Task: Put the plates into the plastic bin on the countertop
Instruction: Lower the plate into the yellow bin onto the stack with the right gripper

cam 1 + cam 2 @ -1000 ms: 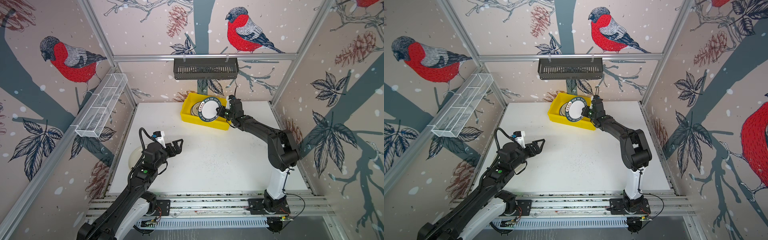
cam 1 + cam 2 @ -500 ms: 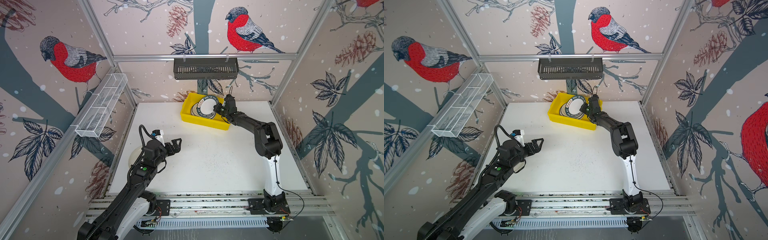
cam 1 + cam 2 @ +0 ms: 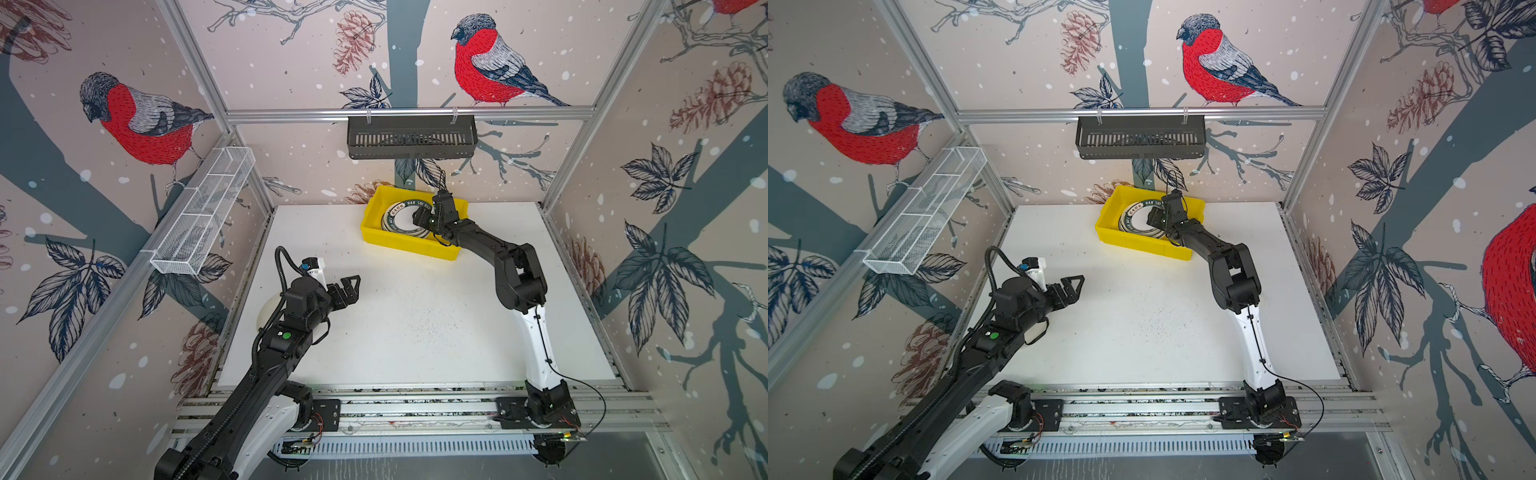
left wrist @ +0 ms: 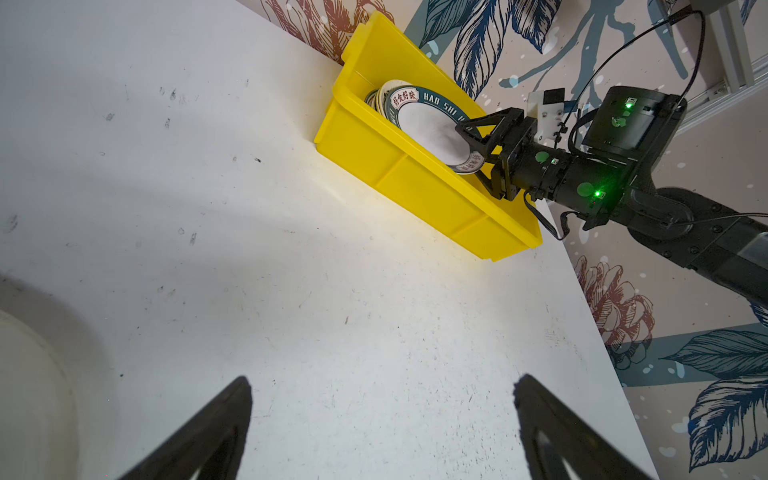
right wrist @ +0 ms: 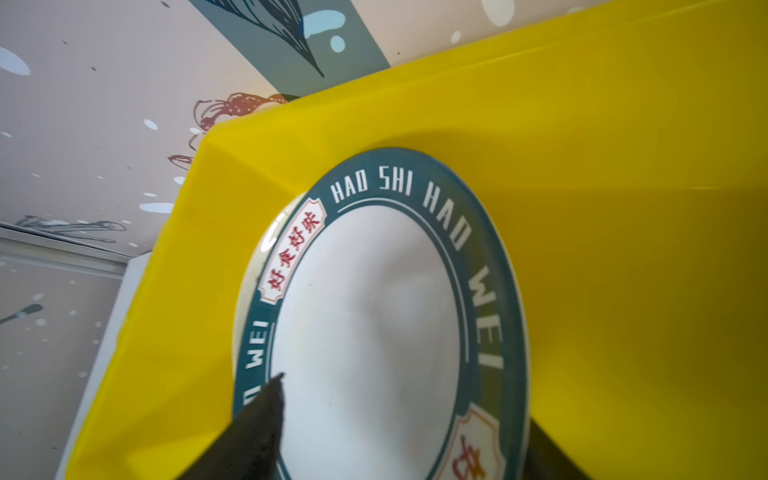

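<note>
The right fingers [image 5: 257, 419] spread over the teal-rimmed plate [image 5: 374, 332] in the plastic bin [image 5: 623, 208], left fingers [image 4: 216, 428] spread above the countertop [image 4: 332, 291]

**Right gripper lets go of its plate in the plastic bin**

A second ago the right gripper [image 4: 469, 151] was pinched on the rim of a teal-rimmed plate [image 3: 400, 217], holding it tilted over the right end of the plastic bin [image 3: 409, 244]. Since then it has pushed further in, toward the bin's middle. Its fingers now stand spread apart on either side of the plate's edge. The plate has come down onto the stack of plates [image 4: 380, 97] inside the bin and sits closer to the bin's left end than it did. The right arm's elbow [image 3: 519, 284] has swung in from well right of the bin to nearer its right end.
</note>
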